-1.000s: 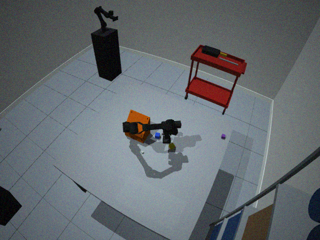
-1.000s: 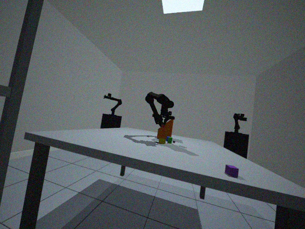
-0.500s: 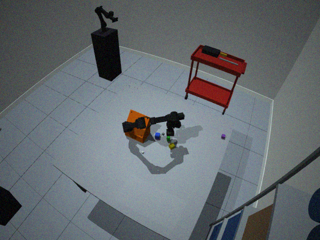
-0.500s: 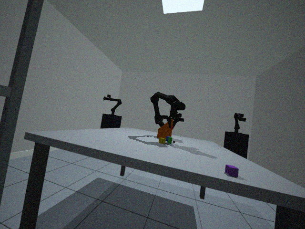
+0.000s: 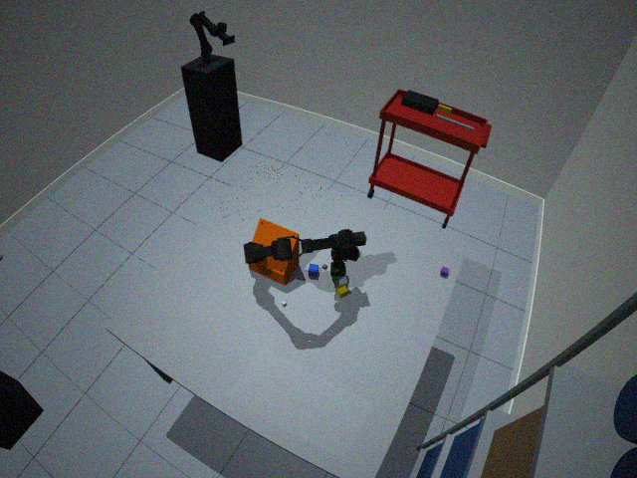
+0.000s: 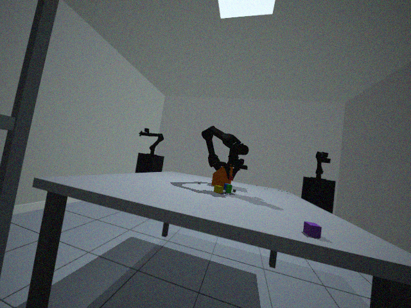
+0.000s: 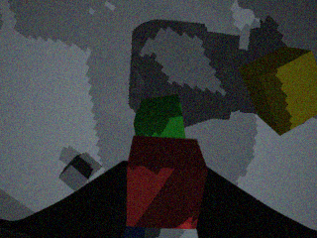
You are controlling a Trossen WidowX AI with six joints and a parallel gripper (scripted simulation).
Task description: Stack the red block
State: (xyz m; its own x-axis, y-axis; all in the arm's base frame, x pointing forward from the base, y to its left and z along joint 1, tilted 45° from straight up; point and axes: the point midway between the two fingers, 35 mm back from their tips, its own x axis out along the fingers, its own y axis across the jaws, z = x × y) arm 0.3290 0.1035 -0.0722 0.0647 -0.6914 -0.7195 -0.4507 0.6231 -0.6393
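The red block [image 7: 165, 183] [image 6: 231, 178] is between the fingers of my gripper [image 7: 162, 174], which is shut on it. The green tower [image 7: 160, 118] [image 6: 228, 188] [image 5: 335, 279] stands on the table. In the exterior view the red block is a little above the tower's top. In the wrist view the tower shows just beyond the red block, which hides its near part. The top view shows only a bit of green under the gripper and hides the red block. Whether red and green touch I cannot tell.
A yellow block [image 5: 342, 291] [image 6: 218, 189] [image 7: 297, 91] stands close beside the tower. A blue block [image 5: 313, 270] is on its other side, near the orange wedge [image 5: 275, 241]. A small grey piece [image 5: 324, 267] [image 7: 76, 171] lies nearby. A purple block [image 5: 444, 271] [image 6: 311, 230] is far off.
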